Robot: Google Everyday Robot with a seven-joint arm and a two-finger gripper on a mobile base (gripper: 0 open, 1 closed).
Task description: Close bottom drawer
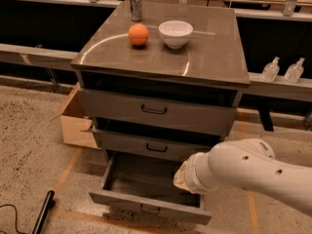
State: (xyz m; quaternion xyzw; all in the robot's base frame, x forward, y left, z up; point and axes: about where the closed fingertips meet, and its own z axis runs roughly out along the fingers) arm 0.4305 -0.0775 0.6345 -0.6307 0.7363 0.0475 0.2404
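The grey cabinet (161, 62) has three drawers. The bottom drawer (146, 206) is pulled far out; its inside looks empty and its shallow front panel carries a small dark handle (148, 209). The middle drawer (146, 146) and the top drawer (156, 110) stick out only a little. My white arm (243, 172) reaches in from the right, over the open drawer's right side. My gripper (181, 177) is at the arm's end, above the drawer's right inner part, mostly hidden by the wrist.
An orange ball (138, 34), a white bowl (175, 33) and a metal can (136, 4) stand on the cabinet top. A cardboard box (75, 118) sits left of the cabinet. A black rod (43, 212) lies on the floor at lower left. Two clear bottles (282, 70) stand on a shelf at right.
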